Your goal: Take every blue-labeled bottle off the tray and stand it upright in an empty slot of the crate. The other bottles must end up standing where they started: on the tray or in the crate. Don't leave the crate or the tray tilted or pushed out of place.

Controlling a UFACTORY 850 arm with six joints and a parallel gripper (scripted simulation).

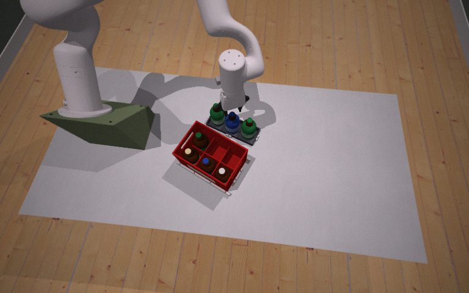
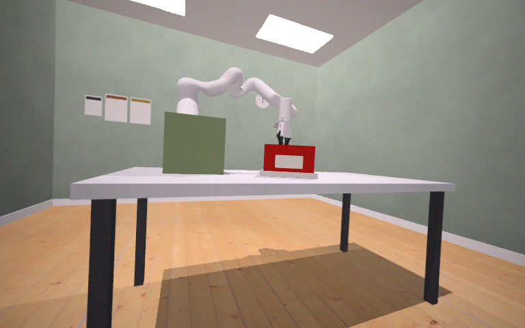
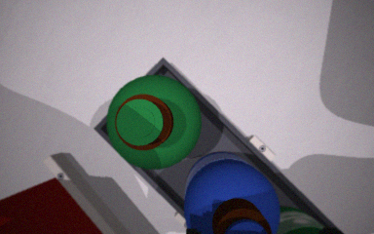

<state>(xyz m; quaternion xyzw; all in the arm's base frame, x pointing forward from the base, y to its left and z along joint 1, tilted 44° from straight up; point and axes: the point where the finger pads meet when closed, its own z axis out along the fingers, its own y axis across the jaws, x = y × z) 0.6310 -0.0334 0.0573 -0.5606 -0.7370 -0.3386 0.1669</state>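
Note:
A dark tray (image 1: 232, 134) behind the red crate (image 1: 210, 156) holds three upright bottles: a blue-labeled bottle (image 1: 232, 122) in the middle, with a green-labeled bottle on its left (image 1: 217, 114) and another on its right (image 1: 248, 127). My gripper (image 1: 233, 110) is open and hangs just above the blue bottle's neck, pointing straight down. In the wrist view the blue bottle (image 3: 231, 200) is at the bottom edge, just under the fingers, and the left green bottle (image 3: 153, 122) is beside it. The crate holds several brown bottles and has two empty slots (image 1: 218, 151) (image 1: 235, 161) on its tray side.
The arm's green base block (image 1: 103, 124) stands left of the crate. In the exterior view the crate (image 2: 289, 158) hides the tray, and the gripper (image 2: 284, 139) shows just above its rim. A crate corner (image 3: 39, 210) shows at the lower left of the wrist view.

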